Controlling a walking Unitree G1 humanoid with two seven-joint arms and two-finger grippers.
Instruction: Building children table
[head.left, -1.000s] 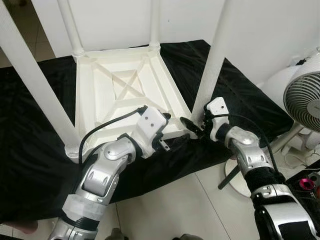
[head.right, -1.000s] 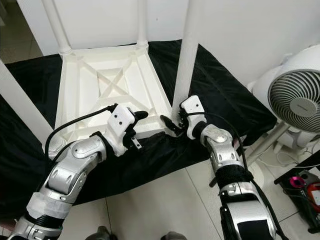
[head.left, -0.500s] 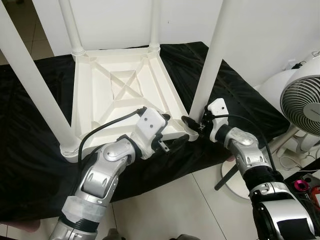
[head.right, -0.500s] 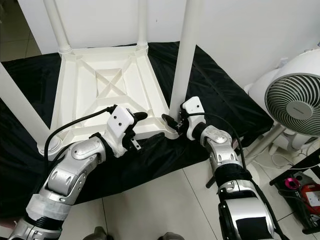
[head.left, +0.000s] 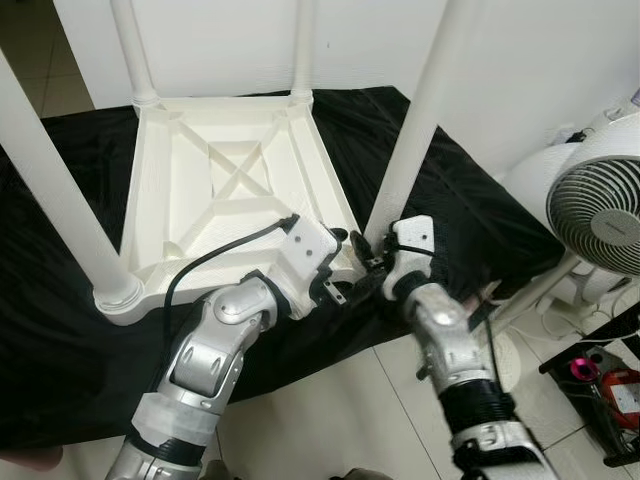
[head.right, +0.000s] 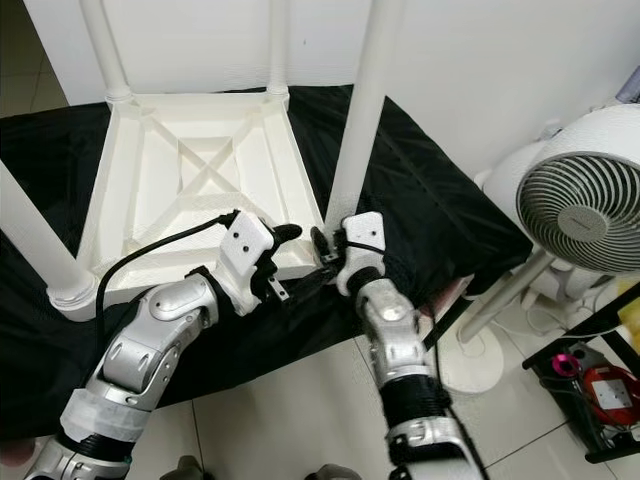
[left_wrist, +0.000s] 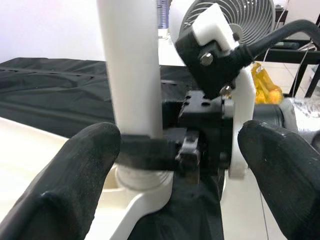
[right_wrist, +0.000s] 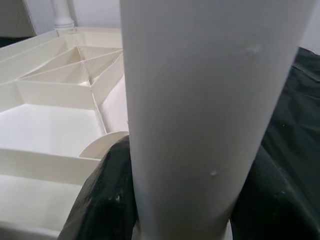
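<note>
The white children's table (head.left: 240, 180) lies upside down on a black cloth, its legs pointing up. My right gripper (head.left: 368, 262) is shut on the base of the near right leg (head.left: 420, 110). In the right wrist view the leg (right_wrist: 200, 100) sits tight between the black fingers (right_wrist: 107, 200). My left gripper (head.left: 345, 268) is at the same corner, open. In the left wrist view its fingers (left_wrist: 65, 185) stand wide apart on either side of the leg (left_wrist: 132, 65) and of the right gripper clamped there.
The black cloth (head.left: 60, 340) covers a raised work table under the children's table, with pale tiles (head.left: 330, 420) in front. A white standing fan (head.left: 600, 200) is close on the right, beside the right arm. A white wall is behind. A red item (head.left: 625, 385) lies at the lower right.
The view has shifted. My right forearm has swung in from the right toward the middle, with its gripper still on the leg base. The left gripper stays open at the corner.
</note>
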